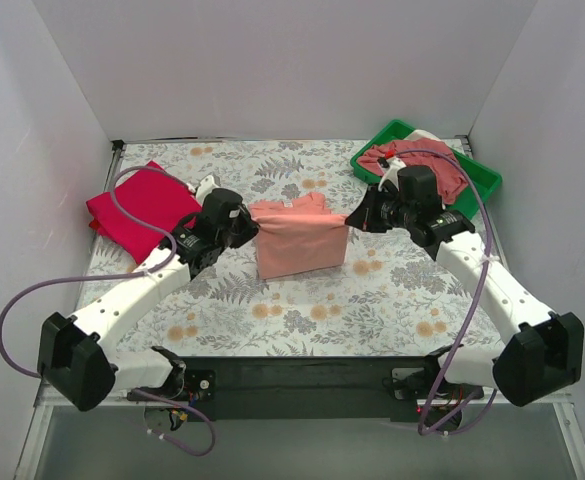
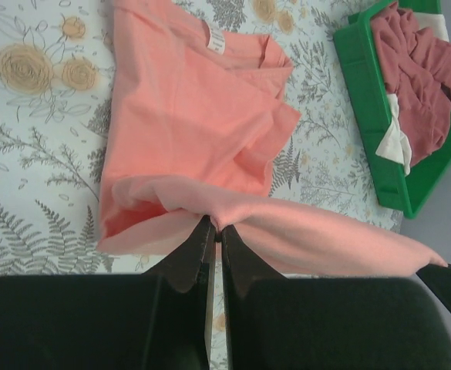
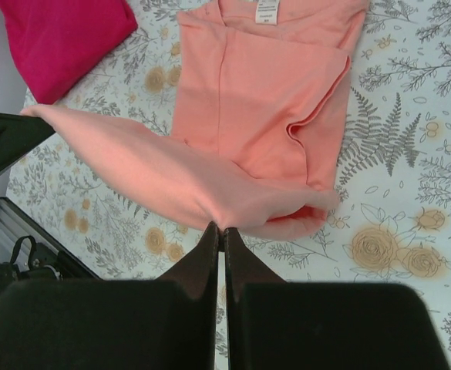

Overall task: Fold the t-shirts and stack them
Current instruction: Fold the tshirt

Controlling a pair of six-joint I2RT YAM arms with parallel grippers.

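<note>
Left gripper [image 2: 213,225] pinched shut on the near edge of the soft salmon-pink cotton t-shirt [image 1: 300,240]. Right gripper [image 3: 219,230] clamped on the same edge at its other end. Edge lifted and taut between them, collar end flat mid-table on the floral-print tablecloth [image 1: 272,320]. Further back: folded crimson-red t-shirt [image 1: 137,208] left, green plastic tray [image 1: 487,180] right, holding crumpled dusty rose-red t-shirt [image 1: 422,160] over a white one [image 2: 395,139].

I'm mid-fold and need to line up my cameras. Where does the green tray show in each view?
Top external: the green tray sits at the upper right, at the table's far right corner.
Left wrist: the tray is at the upper right edge of the picture.
Right wrist: not in it.
Shared landmark: the salmon-pink t-shirt, near the middle of all three views.
</note>
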